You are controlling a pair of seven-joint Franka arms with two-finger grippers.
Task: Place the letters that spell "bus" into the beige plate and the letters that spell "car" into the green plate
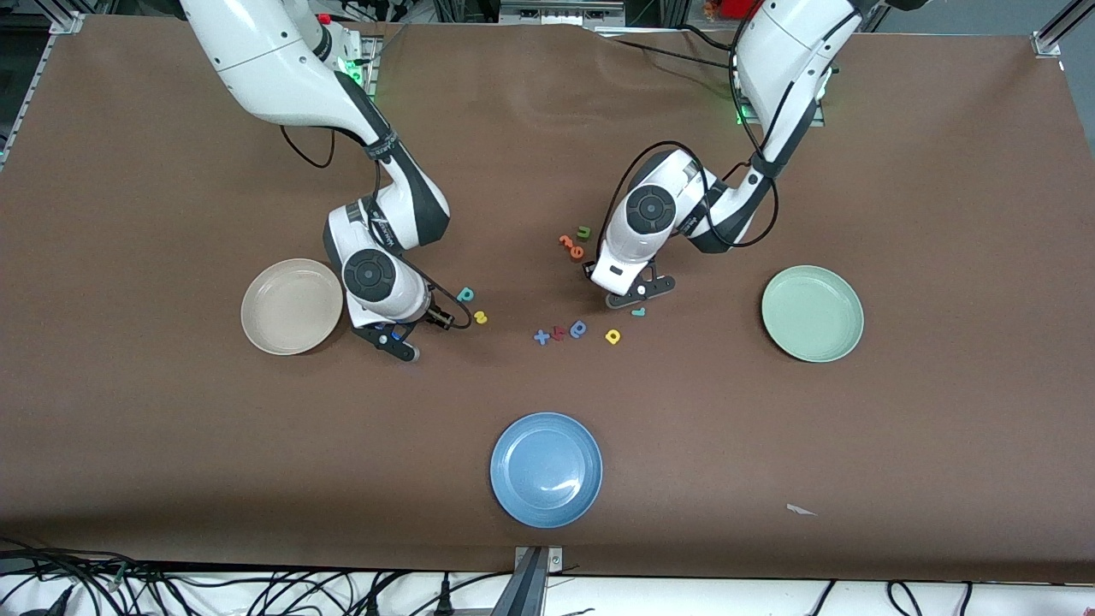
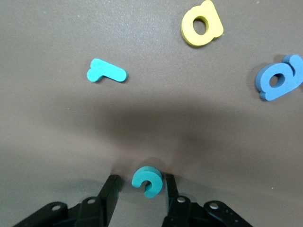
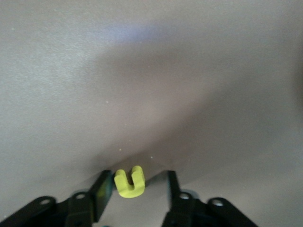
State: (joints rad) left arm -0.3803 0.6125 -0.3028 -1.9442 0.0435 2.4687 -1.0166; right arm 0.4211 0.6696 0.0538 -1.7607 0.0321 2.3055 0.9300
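Left gripper (image 2: 141,189) is down at the bench, fingers straddling the teal c (image 2: 147,181), apparently not quite clamped. Right gripper (image 3: 138,189) likewise brackets the yellow u (image 3: 129,182), a gap showing on one side.

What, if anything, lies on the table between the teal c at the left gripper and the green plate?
Only the small teal r lies near that line, on the table beside the left gripper, whose fingers flank the teal c. From there to the green plate the table shows bare cloth; a lifted carry would clear the r.

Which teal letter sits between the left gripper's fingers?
The teal c, lying on the table between the left gripper fingers. The teal r lies apart, clear of them.
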